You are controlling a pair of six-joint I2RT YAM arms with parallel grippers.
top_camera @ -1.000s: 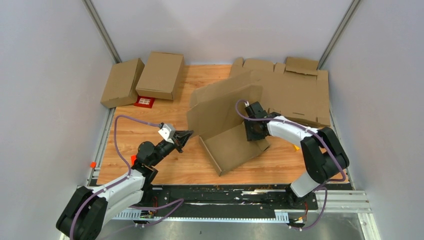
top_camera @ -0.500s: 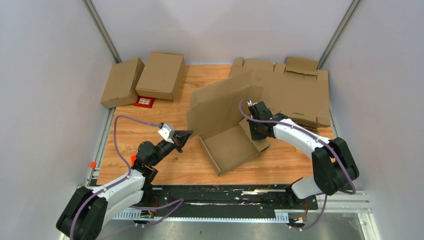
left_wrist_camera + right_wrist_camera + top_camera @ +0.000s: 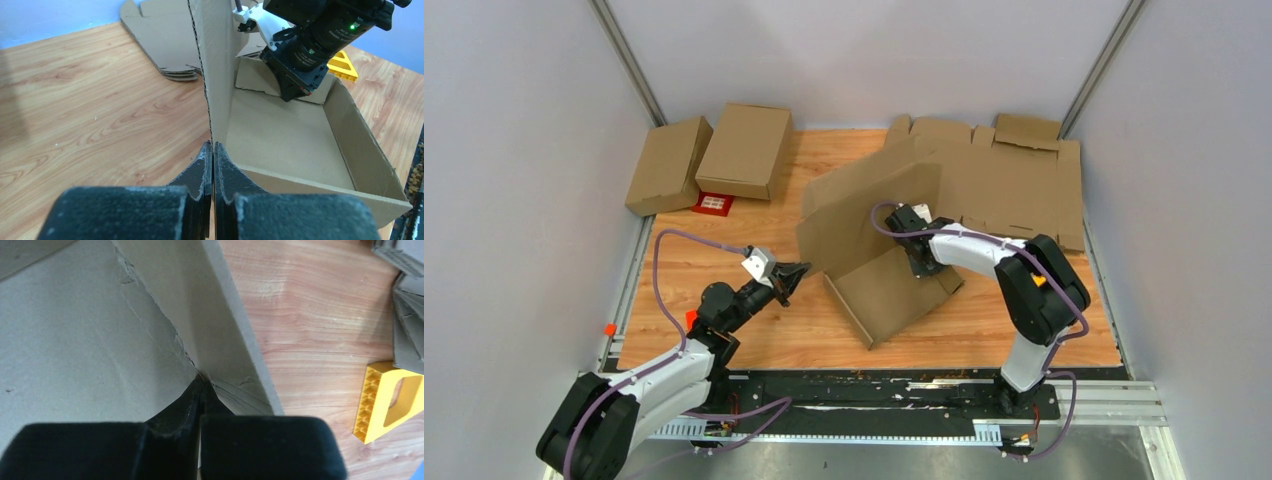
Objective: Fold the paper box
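Wooden table (image 3: 714, 260), pale grey walls on three sides.

Far left corner: two closed brown cartons (image 3: 714, 155) side by side, and a small red card (image 3: 714, 204) flat on the wood just in front of them.

Left gripper (image 3: 802, 268) is well above the table, pointing at the left edge of the paper box (image 3: 889, 290). Jaws together, no gap between the fingers (image 3: 202, 167). The tips (image 3: 211, 150) touch the box's upright panel, right at its corrugated edge. Cannot tell whether any cardboard is nipped between them.

The paper box sits at mid-table. Its shallow tray lies open on the wood with low side walls up, and one tall panel stands on the far side.

Right gripper (image 3: 922, 266) reaches down inside the tray from the right side. Jaws together. From its wrist camera, the tips (image 3: 201, 381) press into the inner crease where the box floor meets a side wall, and the cardboard there is wrinkled. Nothing is held between the fingers.

Far right: a wide sheaf of flat notched cardboard sheets (image 3: 1014, 185), close behind the tray. A small yellow plastic piece (image 3: 387, 400) lies on the wood near the box's outer wall.
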